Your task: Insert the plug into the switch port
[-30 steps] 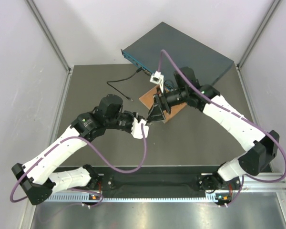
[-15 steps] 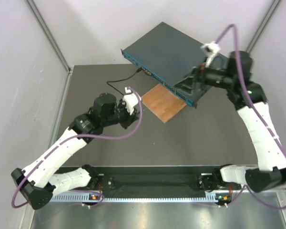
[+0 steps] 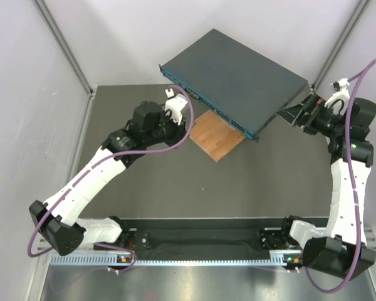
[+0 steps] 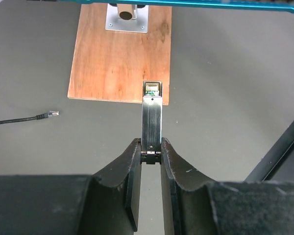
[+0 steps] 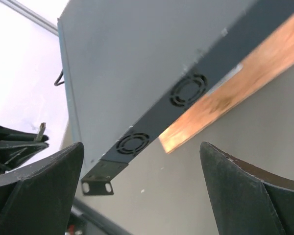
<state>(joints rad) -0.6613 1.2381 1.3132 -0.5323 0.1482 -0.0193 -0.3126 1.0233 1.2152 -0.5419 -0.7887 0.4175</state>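
Plug pinched in left claw, aimed at the switch but nowhere near its ports yet. Right claw gapes wide, empty. Insertion's all left.

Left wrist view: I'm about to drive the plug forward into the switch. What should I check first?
1. Grip on the plug: ok. The left gripper is shut on its dark body, tip pointing forward.
2. Plug lined up with a port: cannot tell. Only the teal front edge of the switch shows, with no sockets visible.
3. Plug inserted: not ok. It hangs apart from the switch, over the wooden board.
4. Switch braced: not ok. The right gripper is open beside the vented side, touching nothing.
5. Loose cable out of the path: ok. It lies left of the board.
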